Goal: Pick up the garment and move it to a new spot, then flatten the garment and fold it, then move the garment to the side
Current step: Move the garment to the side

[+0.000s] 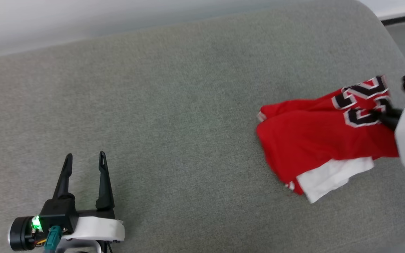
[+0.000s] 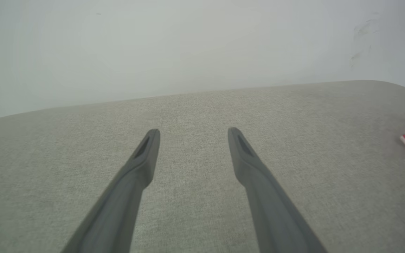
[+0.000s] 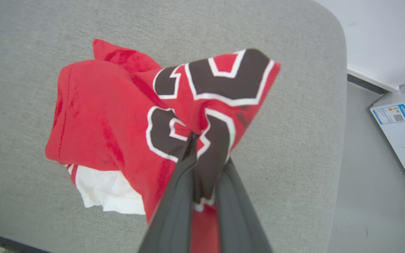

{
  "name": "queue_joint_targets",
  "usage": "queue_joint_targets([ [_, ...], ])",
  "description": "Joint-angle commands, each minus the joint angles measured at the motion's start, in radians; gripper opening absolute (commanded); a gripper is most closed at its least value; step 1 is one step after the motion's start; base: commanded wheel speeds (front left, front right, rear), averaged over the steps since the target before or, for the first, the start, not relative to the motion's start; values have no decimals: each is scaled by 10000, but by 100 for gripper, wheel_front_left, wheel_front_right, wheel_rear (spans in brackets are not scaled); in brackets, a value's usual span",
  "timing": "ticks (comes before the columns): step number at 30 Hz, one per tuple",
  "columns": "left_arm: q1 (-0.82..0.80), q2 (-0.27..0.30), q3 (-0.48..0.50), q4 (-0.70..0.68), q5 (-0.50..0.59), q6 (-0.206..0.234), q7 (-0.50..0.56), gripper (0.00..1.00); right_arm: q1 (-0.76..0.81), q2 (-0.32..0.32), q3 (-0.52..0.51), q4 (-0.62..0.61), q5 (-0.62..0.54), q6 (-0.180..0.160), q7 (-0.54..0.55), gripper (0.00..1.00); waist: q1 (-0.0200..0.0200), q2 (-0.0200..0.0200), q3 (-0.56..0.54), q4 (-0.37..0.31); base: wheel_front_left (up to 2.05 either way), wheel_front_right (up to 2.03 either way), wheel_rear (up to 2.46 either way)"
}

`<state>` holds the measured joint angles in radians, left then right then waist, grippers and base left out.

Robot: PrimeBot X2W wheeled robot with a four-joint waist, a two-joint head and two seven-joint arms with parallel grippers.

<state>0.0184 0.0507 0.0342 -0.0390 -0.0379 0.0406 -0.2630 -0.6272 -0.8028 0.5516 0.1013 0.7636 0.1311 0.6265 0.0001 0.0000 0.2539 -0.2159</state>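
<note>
Over at the right end of the grey cushion (image 1: 153, 105), the shirt (image 1: 311, 140) lies bunched, its printed part pinched between the right gripper's (image 3: 202, 140) fingers. The left gripper (image 1: 84, 158) is at the near left, fingers apart.

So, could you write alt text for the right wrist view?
The right gripper is shut on a fold of the red garment, at its black, white-edged numerals. The rest lies crumpled on a grey cushion, with a white sleeve underneath.
</note>
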Motion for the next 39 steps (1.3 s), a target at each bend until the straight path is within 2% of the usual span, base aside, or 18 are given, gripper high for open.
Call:
queue_joint_targets([
  [1, -207, 53, 81, -101, 88, -97, -21, 100, -349, -162, -152, 424, -83, -9, -232, 0, -1, 0, 599, -359, 0, 0, 0],
  [9, -652, 328, 291, -559, 275, -352, -19, 100, -1376, -659, -718, 2415, -845, -9, -983, 0, -1, 0, 1873, -617, 0, 0, 0],
  [17, -981, 652, 262, -1152, 442, -441, -21, 100, -2397, -777, -1341, 4163, -1815, -9, -1630, 0, -1, 0, 2871, -767, 0, 0, 0],
  [23, -1168, 785, 134, -1497, 494, -438, -19, 100, -2868, -583, -1962, 5439, -2475, -9, -2203, 0, -1, 0, 3320, -670, 0, 0, 0],
  [27, -1227, 764, 69, -1606, 463, -343, -12, 100, -2985, -208, -2330, 6128, -2840, -9, -2682, 0, -1, 0, 3383, -565, 0, 0, 0],
  [28, -1221, 744, 46, -1600, 448, -327, -12, 100, -2986, -130, -2437, 6328, -2943, -11, -2787, 4, -1, 0, 3353, -525, 0, 0, 0],
  [29, -1198, 727, 28, -1596, 433, -300, -12, 100, -2999, -84, -2535, 6518, -3055, -11, -2887, 79, -1, 0, 3312, -488, 0, 0, 0],
  [30, -1198, 727, 28, -1596, 433, -300, -12, 100, -2999, -84, -2535, 6518, -3055, -11, -2887, 79, -1, 0, 3312, -488, 0, 0, 0],
  [31, -1173, 704, -1, -1580, 421, -273, -12, 100, -3010, -22, -2603, 6701, -3191, -11, -2966, 100, -1, 0, 3243, -443, 0, 0, 0],
  [36, -1040, 508, -107, -1507, 307, -126, -19, 100, -3197, 157, -3001, 7208, -3948, -9, -3701, 100, -1, 0, 2660, -166, 0, 0, 0],
  [37, -922, 436, -158, -1437, 260, -43, -21, 100, -3285, 208, -3243, 7280, -4287, -9, -4248, 100, -1, 0, 2334, -49, 0, 0, 0],
  [39, -858, 400, -204, -1381, 250, -32, -21, 100, -3289, 280, -3372, 7286, -4451, -9, -4588, 100, -1, 0, 2135, 33, 0, 0, 0],
])
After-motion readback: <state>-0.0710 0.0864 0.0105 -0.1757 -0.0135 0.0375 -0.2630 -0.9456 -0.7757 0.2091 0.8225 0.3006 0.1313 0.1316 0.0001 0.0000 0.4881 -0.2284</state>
